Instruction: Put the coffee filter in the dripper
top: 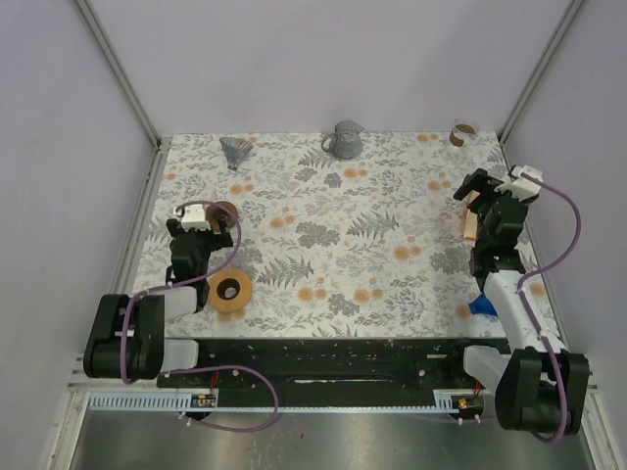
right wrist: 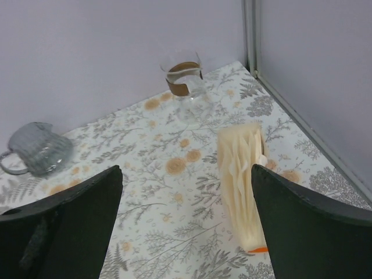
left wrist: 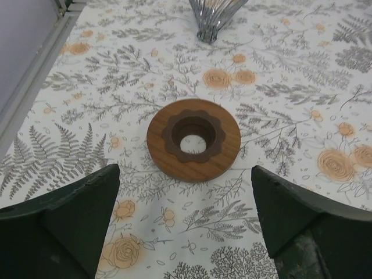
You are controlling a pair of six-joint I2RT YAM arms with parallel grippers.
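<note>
Find the coffee filter (right wrist: 241, 180), a pale pleated stack, on the counter (top: 343, 245) at the right edge of the top view, well apart from the ribbed cone (top: 235, 152) at upper left, probably the dripper, and from the wooden ring (left wrist: 193, 139) just below that cone. Note both pincers splayed wide and holding nothing: the right pincer (right wrist: 186, 170) poised short of the filter, right of centre in its wrist view and close by the right finger; the left pincer (left wrist: 185, 171) facing the ring. For the pick, shift toward the right of that wrist view to centre the stack between the fingers, descend along the pleats, then close gently to pinch one filter edge rather than crush the stack. Keep clear of the glass carafe (right wrist: 185, 87) and grey pitcher (right wrist: 38, 148) behind. Carry high across the counter; expect light paper to flex and slip.
</note>
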